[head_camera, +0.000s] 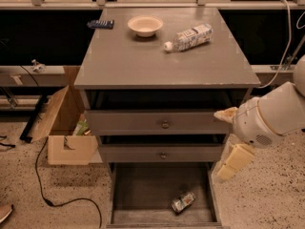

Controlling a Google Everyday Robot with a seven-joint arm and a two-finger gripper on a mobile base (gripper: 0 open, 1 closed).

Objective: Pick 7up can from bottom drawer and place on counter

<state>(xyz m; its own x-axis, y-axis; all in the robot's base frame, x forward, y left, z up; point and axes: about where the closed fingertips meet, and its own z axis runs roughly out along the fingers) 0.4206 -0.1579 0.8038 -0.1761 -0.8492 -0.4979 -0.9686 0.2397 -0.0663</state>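
Observation:
The 7up can (183, 202) lies on its side on the dark floor of the open bottom drawer (143, 192), near the front right corner. My gripper (219, 143) hangs at the cabinet's right side, level with the two upper drawers, above and to the right of the can. It is open and empty, with one cream finger (225, 114) up by the top drawer and the other (233, 160) lower down. The grey counter (143, 61) tops the cabinet.
On the counter lie a clear plastic bottle (188, 37), a cream bowl (145, 25) and a dark flat object (100, 24) at the back. An open cardboard box (64, 128) and a black cable (43, 185) are on the floor to the left.

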